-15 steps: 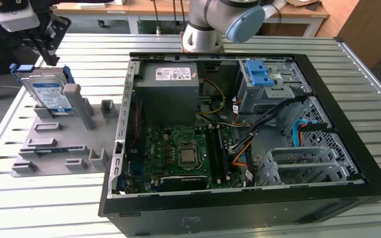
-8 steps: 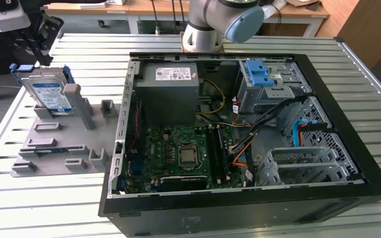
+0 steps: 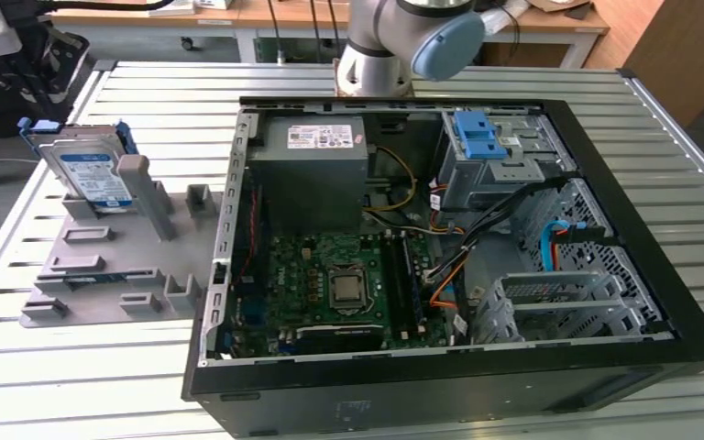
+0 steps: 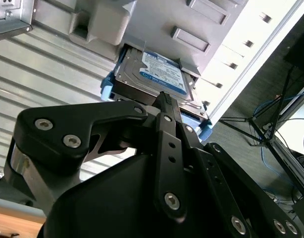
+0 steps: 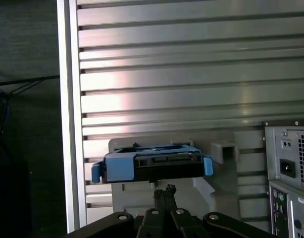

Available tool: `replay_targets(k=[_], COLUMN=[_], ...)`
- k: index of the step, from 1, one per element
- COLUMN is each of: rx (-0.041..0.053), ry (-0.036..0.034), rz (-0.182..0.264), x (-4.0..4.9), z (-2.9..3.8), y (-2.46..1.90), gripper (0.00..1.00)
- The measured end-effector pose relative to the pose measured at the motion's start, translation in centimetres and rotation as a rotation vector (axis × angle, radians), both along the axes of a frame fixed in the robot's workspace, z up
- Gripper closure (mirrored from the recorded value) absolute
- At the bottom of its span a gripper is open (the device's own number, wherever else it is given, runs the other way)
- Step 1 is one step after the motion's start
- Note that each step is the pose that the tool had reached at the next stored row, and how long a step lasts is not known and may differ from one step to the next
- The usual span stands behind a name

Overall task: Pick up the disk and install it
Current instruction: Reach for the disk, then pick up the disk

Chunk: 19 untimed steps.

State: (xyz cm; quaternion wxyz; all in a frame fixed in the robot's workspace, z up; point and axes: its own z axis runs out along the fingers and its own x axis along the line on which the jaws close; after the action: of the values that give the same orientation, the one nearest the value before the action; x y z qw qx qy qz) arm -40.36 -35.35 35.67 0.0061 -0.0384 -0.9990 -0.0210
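Observation:
The disk (image 3: 89, 174) is a silver-grey drive with a white-and-blue label in a blue carrier frame. It stands tilted in a slot of the grey holder (image 3: 95, 266) at the exterior view's left. In the second wrist view its label side (image 4: 159, 74) faces the camera, just beyond my gripper (image 4: 164, 98). The first wrist view meets the disk (image 5: 152, 166) edge-on, connector side showing, a short gap past my gripper (image 5: 164, 191). The black fingers are shut together on nothing and do not touch the disk.
An open black computer case (image 3: 645, 202) lies on the slatted metal table (image 3: 695, 147), with a grey drive bay (image 3: 511, 170) and blue latch (image 3: 480, 137) at its far corner. The arm's base (image 3: 383, 46) stands behind the case. The case's rear panel (image 5: 290, 168) lies beside the holder.

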Motion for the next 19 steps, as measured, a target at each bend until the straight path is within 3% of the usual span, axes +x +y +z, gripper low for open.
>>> replay_targets(k=[6, 8, 19], rx=[0.0, -0.0001, 0.0], ry=[0.0013, 0.0014, 0.0014], rz=[0.0, 0.0, 0.0], x=[-1.71, -2.06, -2.13], z=[-0.24, -0.27, -0.27], y=[1.05, 1.07, 1.07], gripper=[0.89, 0.89, 0.89])
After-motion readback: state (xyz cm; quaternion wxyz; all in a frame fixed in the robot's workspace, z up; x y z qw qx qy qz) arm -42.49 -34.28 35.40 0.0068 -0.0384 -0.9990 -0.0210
